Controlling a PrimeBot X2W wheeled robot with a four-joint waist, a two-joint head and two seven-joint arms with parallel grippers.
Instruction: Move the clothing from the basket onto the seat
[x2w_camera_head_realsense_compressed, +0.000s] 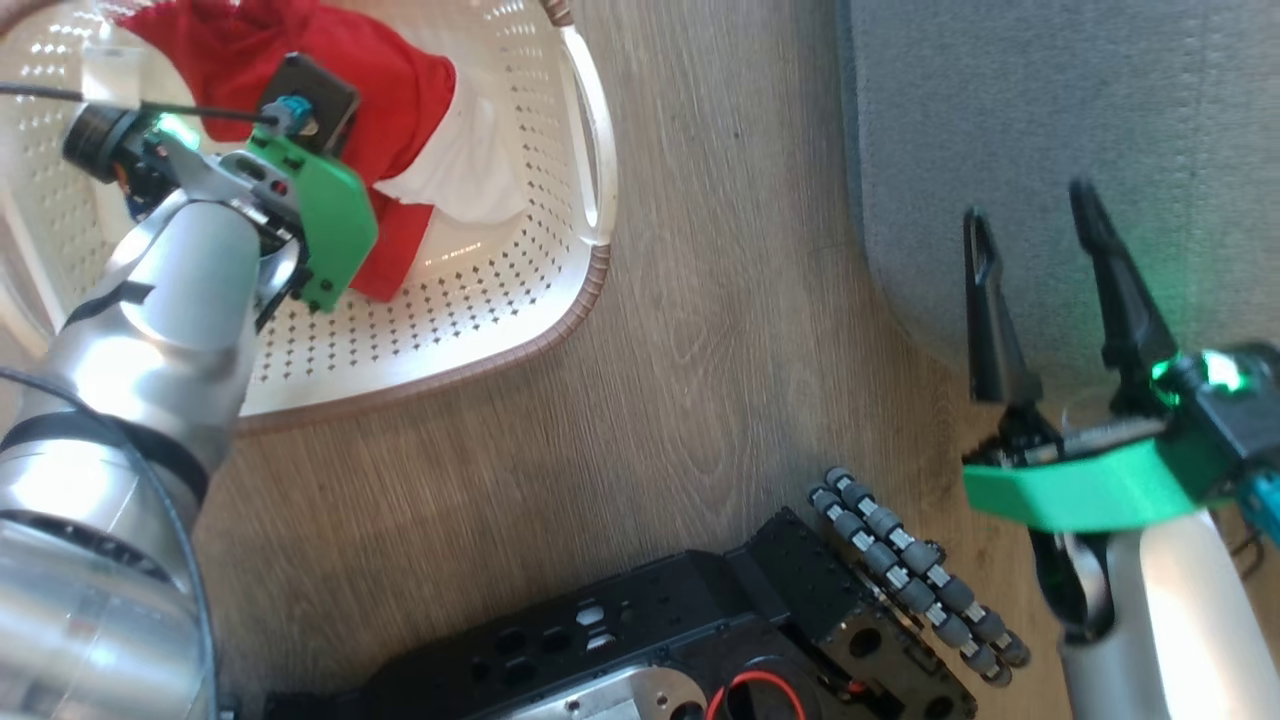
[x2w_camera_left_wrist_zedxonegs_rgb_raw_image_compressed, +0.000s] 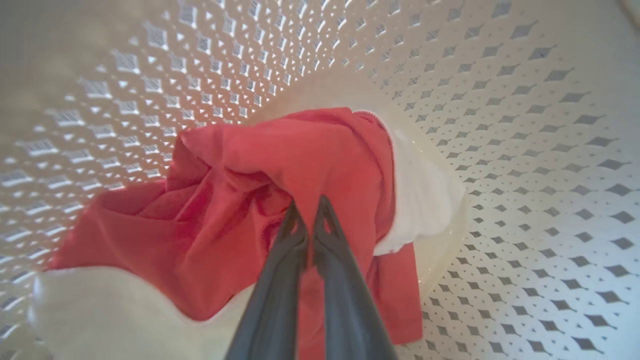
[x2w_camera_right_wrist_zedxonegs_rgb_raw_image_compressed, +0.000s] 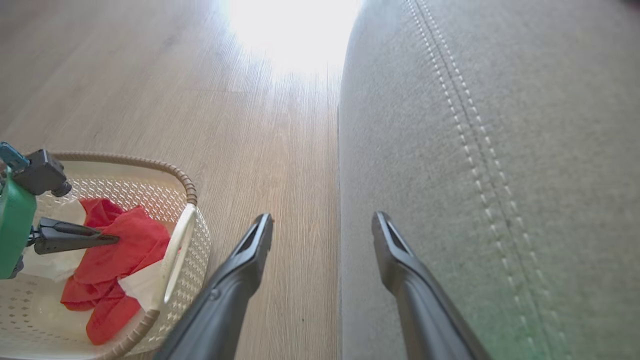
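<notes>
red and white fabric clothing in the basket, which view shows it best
Left wrist view: the red and white fabric clothing is close, central, folds clear. Head view: partly behind the left arm. Right wrist view: small, lower left.

No text, label, brand or no. legible in any view. Clothing (x2w_camera_left_wrist_zedxonegs_rgb_raw_image_compressed: 240, 220), centre frame in left wrist view, shows just red + white fabric, crumpled. Basket (x2w_camera_left_wrist_zedxonegs_rgb_raw_image_compressed: 525, 150) wall around it, upper + right of frame, is bare cream plastic w/ diamond holes.
</notes>
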